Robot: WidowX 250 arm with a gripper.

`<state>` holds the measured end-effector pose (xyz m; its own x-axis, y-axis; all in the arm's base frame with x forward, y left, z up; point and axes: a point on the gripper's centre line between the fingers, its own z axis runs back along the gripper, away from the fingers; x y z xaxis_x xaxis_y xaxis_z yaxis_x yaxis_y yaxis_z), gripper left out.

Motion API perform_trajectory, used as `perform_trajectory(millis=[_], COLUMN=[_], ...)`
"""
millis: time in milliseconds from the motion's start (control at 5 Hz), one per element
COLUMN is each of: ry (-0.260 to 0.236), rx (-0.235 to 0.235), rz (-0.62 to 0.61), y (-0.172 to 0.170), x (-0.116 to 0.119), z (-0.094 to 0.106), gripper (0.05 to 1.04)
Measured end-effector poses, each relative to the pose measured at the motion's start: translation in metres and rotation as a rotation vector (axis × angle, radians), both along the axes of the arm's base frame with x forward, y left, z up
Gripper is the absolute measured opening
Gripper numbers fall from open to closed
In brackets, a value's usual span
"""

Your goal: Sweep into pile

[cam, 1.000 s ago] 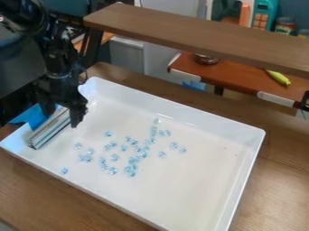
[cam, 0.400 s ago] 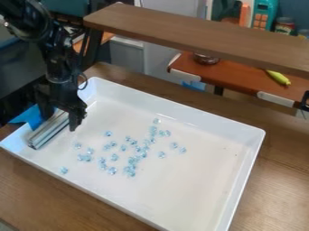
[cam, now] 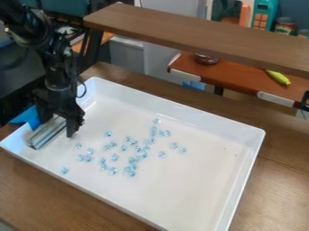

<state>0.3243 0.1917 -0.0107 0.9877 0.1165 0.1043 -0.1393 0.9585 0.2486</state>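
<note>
The gripper hangs over the left end of the white tray, its fingers spread apart on either side of a silvery bar-shaped sweeping tool. That tool lies along the tray's left wall, with its upper end partly hidden by the gripper. Whether the fingers touch it I cannot tell. Small pale-blue clear pieces are scattered over the tray's left and middle floor; one piece lies apart near the front-left wall.
The tray's raised walls surround the pieces on a brown wooden table. Blue material shows beside the tray's left wall. A brown shelf crosses above the back, and a red-brown counter with a yellow-green toy stands behind.
The gripper has moved down and slightly left, lower around the sweeping tool. The tool and the scattered pieces have stayed in place.
</note>
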Motion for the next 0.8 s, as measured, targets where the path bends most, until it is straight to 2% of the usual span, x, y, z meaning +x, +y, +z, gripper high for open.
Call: perform_trajectory(millis=[200,400,800], ry=[0.016,0.047,0.099], rx=[0.000,-0.034,-0.096], rz=[-0.015,-0.032,-0.040], y=[-0.003,-0.014,-0.037], x=[-0.007,-0.019,-0.030], z=[-0.005,-0.008,-0.008], gripper=[0.693,0.404,0.388])
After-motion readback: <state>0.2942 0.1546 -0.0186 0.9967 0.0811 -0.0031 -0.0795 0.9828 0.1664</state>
